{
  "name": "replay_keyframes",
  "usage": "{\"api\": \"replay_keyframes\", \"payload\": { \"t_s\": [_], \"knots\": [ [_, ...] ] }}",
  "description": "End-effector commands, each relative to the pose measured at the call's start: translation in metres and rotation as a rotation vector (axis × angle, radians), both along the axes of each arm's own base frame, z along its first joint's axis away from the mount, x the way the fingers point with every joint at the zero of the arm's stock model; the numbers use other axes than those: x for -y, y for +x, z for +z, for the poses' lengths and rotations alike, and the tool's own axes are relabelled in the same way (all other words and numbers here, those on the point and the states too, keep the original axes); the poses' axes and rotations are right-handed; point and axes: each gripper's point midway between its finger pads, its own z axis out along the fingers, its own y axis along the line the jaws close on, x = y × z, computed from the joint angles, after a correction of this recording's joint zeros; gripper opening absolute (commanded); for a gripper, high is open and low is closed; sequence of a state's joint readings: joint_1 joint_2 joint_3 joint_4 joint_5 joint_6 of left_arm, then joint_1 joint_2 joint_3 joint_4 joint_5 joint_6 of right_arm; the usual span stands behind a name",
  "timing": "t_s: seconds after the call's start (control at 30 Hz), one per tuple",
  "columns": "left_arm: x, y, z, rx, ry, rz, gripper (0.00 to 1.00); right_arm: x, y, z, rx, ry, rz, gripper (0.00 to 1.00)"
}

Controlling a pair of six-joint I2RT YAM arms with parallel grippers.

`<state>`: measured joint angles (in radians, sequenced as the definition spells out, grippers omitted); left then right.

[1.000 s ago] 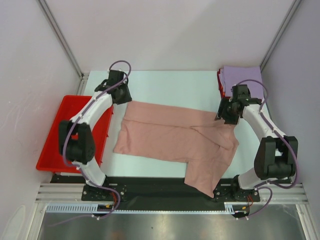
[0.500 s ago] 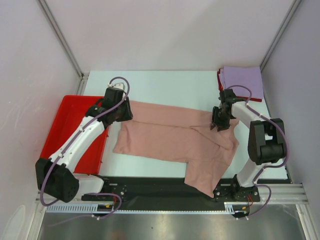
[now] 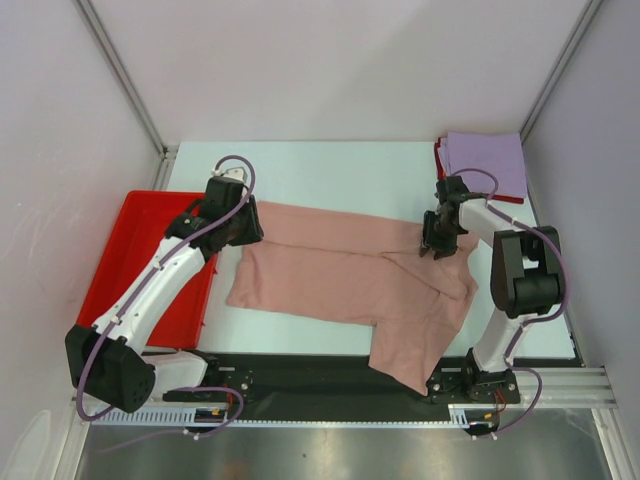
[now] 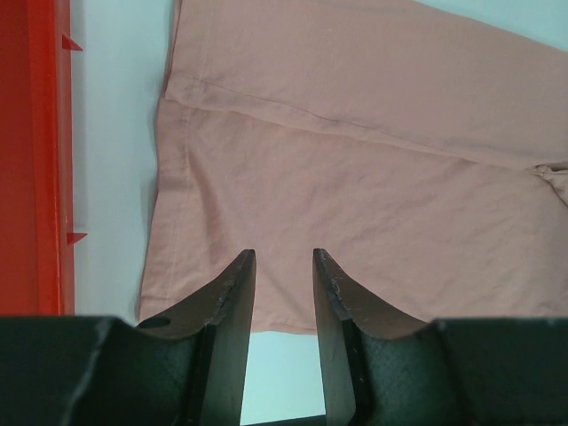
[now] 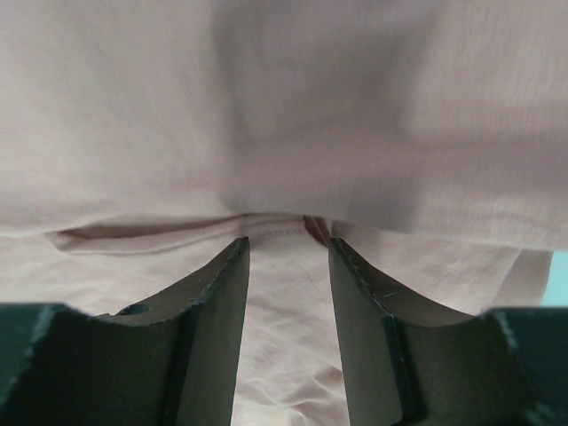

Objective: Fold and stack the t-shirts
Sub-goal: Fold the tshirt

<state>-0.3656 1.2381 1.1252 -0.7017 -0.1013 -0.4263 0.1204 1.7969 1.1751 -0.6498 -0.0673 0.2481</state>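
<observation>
A dusty-pink t-shirt (image 3: pixel 345 270) lies spread across the table with its plain side up, and one end hangs over the near edge. Its print is hidden. My left gripper (image 3: pixel 247 230) is open and empty, hovering well above the shirt's left edge. In the left wrist view (image 4: pixel 284 262) pink cloth (image 4: pixel 355 177) and bare table show between its fingers. My right gripper (image 3: pixel 434 245) is open, low over the shirt's right part. In the right wrist view (image 5: pixel 288 250) it is by a stitched fold (image 5: pixel 266 226). A folded lavender t-shirt (image 3: pixel 487 163) lies on a red one (image 3: pixel 440 160) at the back right.
A red plastic tray (image 3: pixel 115 265) stands left of the table, and its rim shows in the left wrist view (image 4: pixel 35 151). Grey walls with metal frame posts enclose the back and sides. The black base rail runs along the near edge.
My left gripper has come forward from the back left corner to the shirt's left edge. My right gripper has come down onto the shirt. The shirt has not moved.
</observation>
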Motion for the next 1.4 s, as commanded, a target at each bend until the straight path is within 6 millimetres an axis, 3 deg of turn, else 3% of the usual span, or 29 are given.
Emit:
{"api": "replay_keyframes", "payload": {
  "t_s": [0.0, 0.33, 0.43, 0.47, 0.57, 0.77, 0.87, 1.03, 1.23, 1.3, 1.33, 1.37],
  "knots": [
    [0.001, 0.001, 0.005, 0.016, -0.004, -0.007, 0.37, -0.001, 0.026, 0.012, 0.073, -0.015, 0.016, 0.47],
    [0.003, 0.002, 0.003, 0.012, 0.002, -0.024, 0.37, -0.005, 0.022, -0.001, 0.033, -0.018, 0.009, 0.46],
    [0.003, 0.002, 0.003, 0.013, 0.004, -0.026, 0.37, -0.005, 0.021, 0.001, 0.037, -0.033, 0.015, 0.41],
    [0.003, 0.003, 0.003, 0.016, 0.004, -0.027, 0.37, -0.005, 0.02, 0.002, 0.039, -0.037, 0.019, 0.34],
    [0.004, 0.003, 0.002, 0.015, 0.002, -0.027, 0.37, -0.007, 0.022, 0.01, 0.058, -0.041, 0.021, 0.22],
    [0.003, 0.004, 0.0, 0.014, 0.005, -0.029, 0.37, -0.017, 0.016, 0.039, 0.074, -0.04, 0.024, 0.17],
    [0.002, 0.004, 0.001, 0.021, 0.01, -0.026, 0.37, -0.027, 0.0, 0.051, 0.054, -0.028, 0.023, 0.15],
    [0.002, 0.004, 0.0, 0.027, 0.009, -0.023, 0.38, -0.051, -0.04, 0.05, -0.01, 0.041, -0.014, 0.14],
    [0.002, 0.001, -0.008, 0.012, 0.009, -0.029, 0.37, -0.106, -0.089, 0.047, -0.07, 0.15, -0.023, 0.16],
    [0.003, 0.0, -0.011, 0.004, 0.009, -0.032, 0.38, -0.122, -0.106, 0.052, -0.064, 0.169, -0.002, 0.22],
    [0.003, 0.0, -0.013, -0.002, 0.011, -0.035, 0.38, -0.126, -0.111, 0.053, -0.067, 0.181, -0.004, 0.3],
    [0.003, -0.001, -0.015, -0.005, 0.011, -0.036, 0.38, -0.125, -0.117, 0.052, -0.076, 0.187, -0.016, 0.45]
  ]
}}
